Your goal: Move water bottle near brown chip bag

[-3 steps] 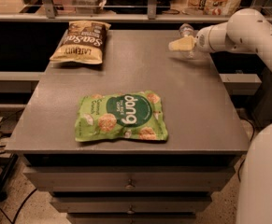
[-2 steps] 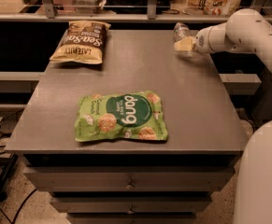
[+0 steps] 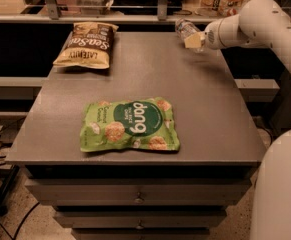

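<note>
Over the table (image 3: 210, 109), far right, tool (image 3: 194, 40) clasps clear crinkled water bottle (image 3: 184, 28).

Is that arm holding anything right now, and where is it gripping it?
Yes: the gripper, over the far right corner of the table, grips the water bottle by one end; the rest sticks out up and leftward.
</note>
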Robot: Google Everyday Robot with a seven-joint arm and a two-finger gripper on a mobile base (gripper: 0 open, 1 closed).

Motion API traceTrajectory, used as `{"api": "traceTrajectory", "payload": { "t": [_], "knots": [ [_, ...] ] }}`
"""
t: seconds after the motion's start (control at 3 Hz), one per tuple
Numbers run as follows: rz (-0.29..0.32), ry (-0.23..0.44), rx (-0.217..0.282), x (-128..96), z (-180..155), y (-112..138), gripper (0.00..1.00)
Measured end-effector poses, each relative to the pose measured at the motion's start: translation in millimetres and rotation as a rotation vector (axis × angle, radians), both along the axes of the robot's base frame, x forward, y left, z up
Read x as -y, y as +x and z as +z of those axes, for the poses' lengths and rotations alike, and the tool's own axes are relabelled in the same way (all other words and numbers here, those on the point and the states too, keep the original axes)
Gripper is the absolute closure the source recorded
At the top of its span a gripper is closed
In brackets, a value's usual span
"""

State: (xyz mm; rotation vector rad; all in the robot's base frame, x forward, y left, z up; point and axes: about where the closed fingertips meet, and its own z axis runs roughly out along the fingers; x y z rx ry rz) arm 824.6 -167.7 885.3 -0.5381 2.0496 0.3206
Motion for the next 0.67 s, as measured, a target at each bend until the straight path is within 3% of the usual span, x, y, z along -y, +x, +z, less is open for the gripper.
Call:
{"api": "traceTrajectory", "payload": {
  "t": [0.33, 0.67],
  "knots": [
    [0.209, -0.025, 0.09, -63.8, 47.1, -13.8, 1.0],
    [0.362, -0.026, 0.105, -111.3, 61.2, -31.9, 1.0]
  ]
}}
